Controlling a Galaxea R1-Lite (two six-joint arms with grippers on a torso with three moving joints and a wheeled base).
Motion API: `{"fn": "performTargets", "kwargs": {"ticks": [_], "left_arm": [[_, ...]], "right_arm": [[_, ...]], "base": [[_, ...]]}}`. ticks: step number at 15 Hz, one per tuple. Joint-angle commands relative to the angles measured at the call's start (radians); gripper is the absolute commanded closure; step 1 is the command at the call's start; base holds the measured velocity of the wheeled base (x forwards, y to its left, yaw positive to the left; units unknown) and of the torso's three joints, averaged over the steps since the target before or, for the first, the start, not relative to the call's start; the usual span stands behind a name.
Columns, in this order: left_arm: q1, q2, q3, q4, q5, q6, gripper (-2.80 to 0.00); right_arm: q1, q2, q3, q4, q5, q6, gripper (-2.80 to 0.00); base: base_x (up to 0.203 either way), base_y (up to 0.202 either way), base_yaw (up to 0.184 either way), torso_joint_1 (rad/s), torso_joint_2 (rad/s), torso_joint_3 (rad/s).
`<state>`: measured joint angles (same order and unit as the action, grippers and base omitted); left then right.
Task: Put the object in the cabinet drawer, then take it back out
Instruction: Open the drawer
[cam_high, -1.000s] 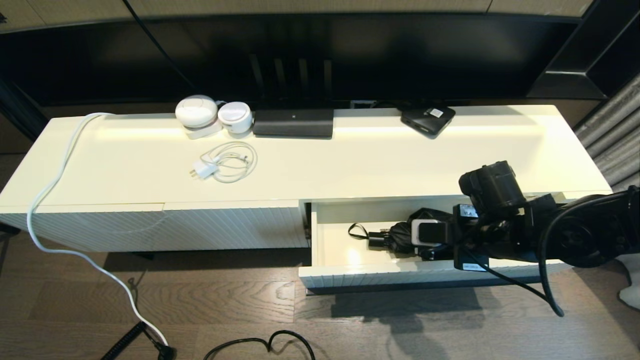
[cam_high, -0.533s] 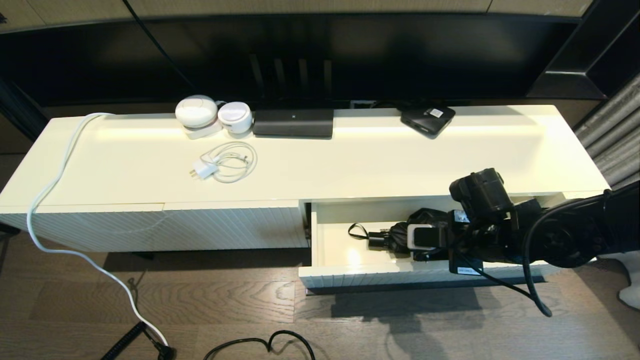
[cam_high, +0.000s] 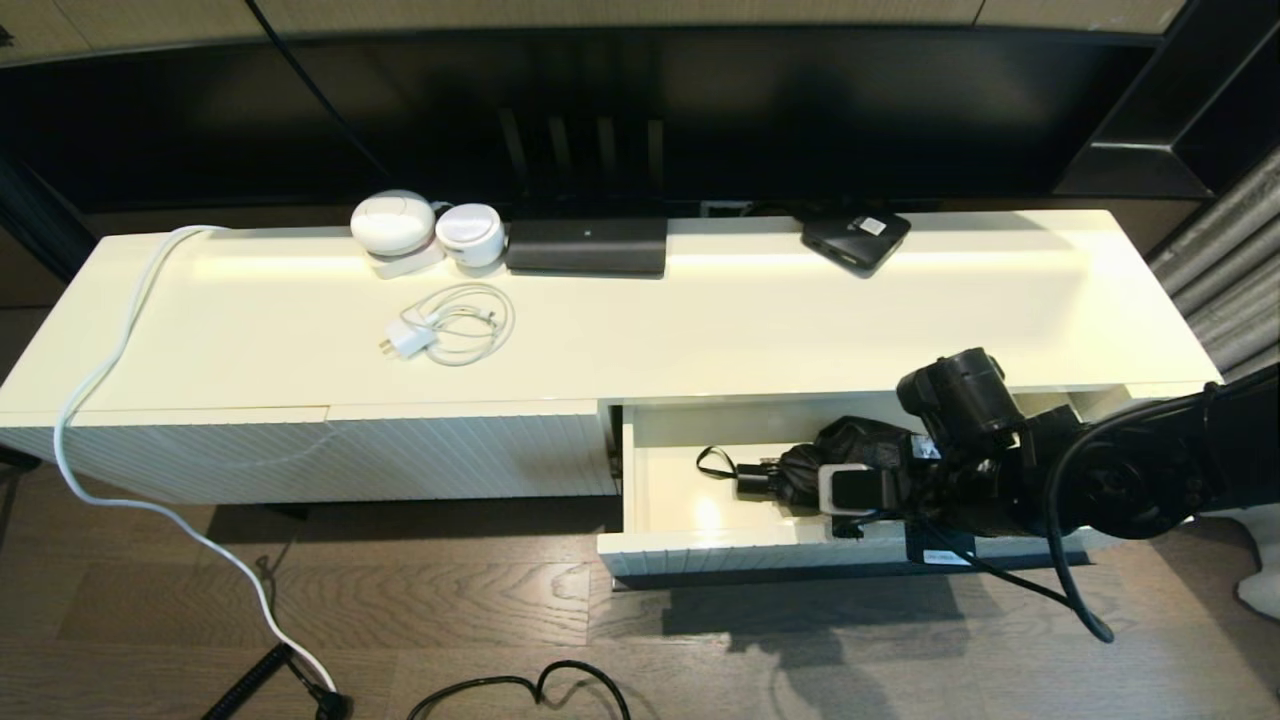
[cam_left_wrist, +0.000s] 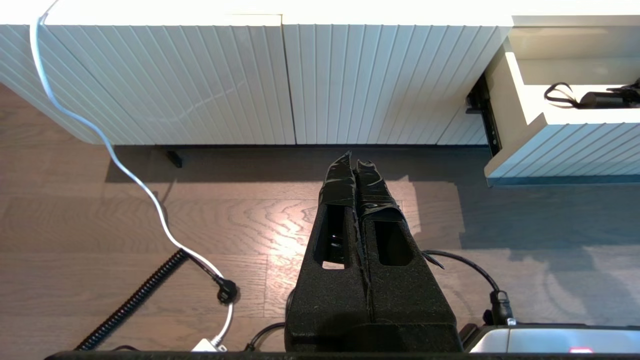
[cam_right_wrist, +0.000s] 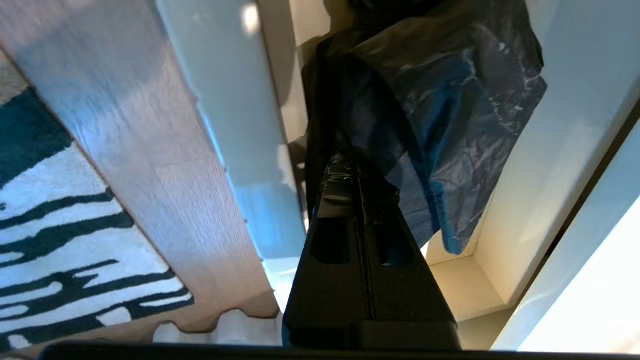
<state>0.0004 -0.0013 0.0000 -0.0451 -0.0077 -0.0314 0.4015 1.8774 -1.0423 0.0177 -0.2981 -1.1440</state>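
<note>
The cabinet drawer (cam_high: 700, 545) stands pulled open at the right of the cream cabinet. In it lies the black folding umbrella (cam_high: 862, 438), its handle and wrist loop (cam_high: 745, 478) pointing left. My right gripper (cam_high: 815, 483) reaches in from the right, low in the drawer. In the right wrist view its fingers (cam_right_wrist: 352, 167) are shut, tips buried in the umbrella fabric (cam_right_wrist: 450, 100), which fans out from them along the drawer wall (cam_right_wrist: 545, 175). My left gripper (cam_left_wrist: 354, 162) hangs shut and empty over the floor before the ribbed panel; the drawer (cam_left_wrist: 550, 145) is off to its side.
On the cabinet top lie a coiled white charger cable (cam_high: 450, 325), two round white devices (cam_high: 395, 222), a long black device (cam_high: 586, 245) and a flat black box with a white label (cam_high: 855, 238). A white cord (cam_high: 120, 330) drops to the floor cables (cam_high: 520, 690).
My right arm has shifted a little left and sunk lower into the drawer, fingers staying shut. The umbrella's handle has stayed where it was.
</note>
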Motion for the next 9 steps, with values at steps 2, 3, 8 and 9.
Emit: {"fn": "performTargets", "kwargs": {"ticks": [2,3,8,9], "left_arm": [[0.0,0.001,-0.001,0.0,0.0,-0.001,0.0],[0.001,0.001,0.0,-0.001,0.0,-0.001,0.0],[0.0,0.001,0.0,0.001,0.0,-0.001,0.0],[0.001,0.001,0.0,0.001,0.0,-0.001,0.0]], "right_arm": [[0.002,-0.01,0.0,0.014,0.0,-0.006,0.0],[0.002,-0.013,0.003,0.018,0.002,-0.006,0.0],[0.013,-0.029,0.061,0.022,0.005,-0.005,0.0],[0.014,-0.029,0.071,0.022,0.007,-0.004,0.0]], "base": [[0.0,0.0,0.0,0.0,0.0,0.0],[0.0,0.0,0.0,0.0,0.0,0.0],[0.0,0.0,0.0,0.0,0.0,0.0],[0.0,0.0,0.0,0.0,0.0,0.0]]}}
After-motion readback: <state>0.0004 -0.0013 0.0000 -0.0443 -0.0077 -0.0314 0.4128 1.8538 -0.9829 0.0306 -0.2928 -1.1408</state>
